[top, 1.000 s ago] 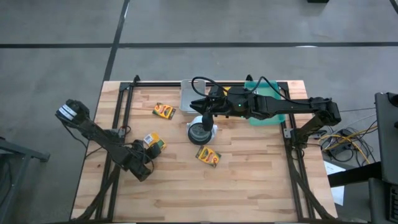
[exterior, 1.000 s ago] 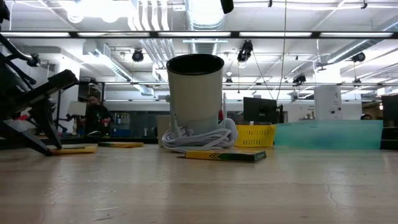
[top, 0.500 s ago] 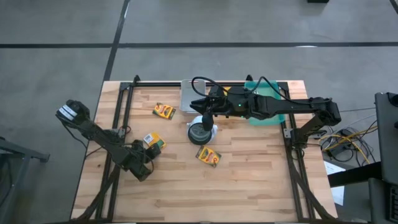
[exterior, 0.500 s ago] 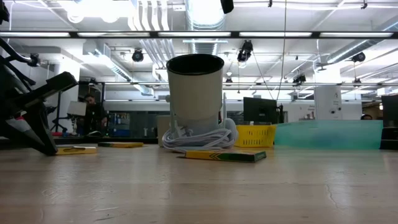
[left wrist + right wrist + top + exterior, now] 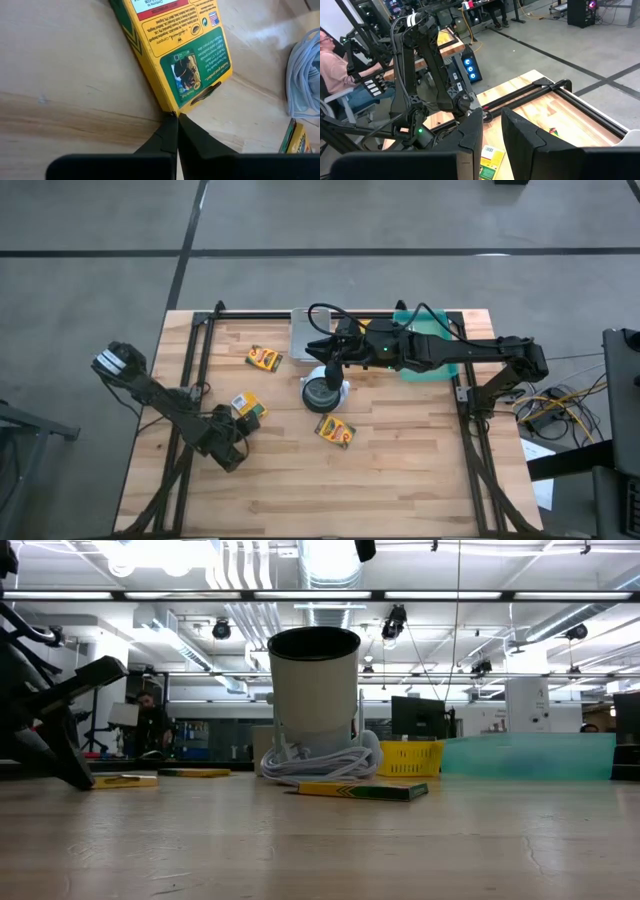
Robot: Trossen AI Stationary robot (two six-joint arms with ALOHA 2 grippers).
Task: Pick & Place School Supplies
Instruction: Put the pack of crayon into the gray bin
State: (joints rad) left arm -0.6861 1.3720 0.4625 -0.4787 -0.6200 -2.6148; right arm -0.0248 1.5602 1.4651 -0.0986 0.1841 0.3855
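Left hand (image 5: 176, 118) down low on the desk (image 5: 400, 470), fingers pinched fully together, tips right at the corner of a crayon box (image 5: 172, 47). Nothing between them by the look of it: closed beside the box, not around it. Risky. Lift now and probably come up empty, or nudge the box and spin it flat across the wood.

Same box seen from above near the left edge (image 5: 246, 407), lying flat. Thin, hard to get fingers under; needs reopening and a squarer approach over its narrow sides.

Right hand (image 5: 491, 131) parked above the cup (image 5: 321, 391) mid-desk, fingers a narrow gap apart, nothing visible in that gap. Could clip the cup rim if dropped carelessly, and the white cable (image 5: 318, 762) coiled at its base might snag.

Two more crayon boxes waiting: one toward the far edge (image 5: 264, 359), one just in front of the cup (image 5: 335, 430). Neither touched.
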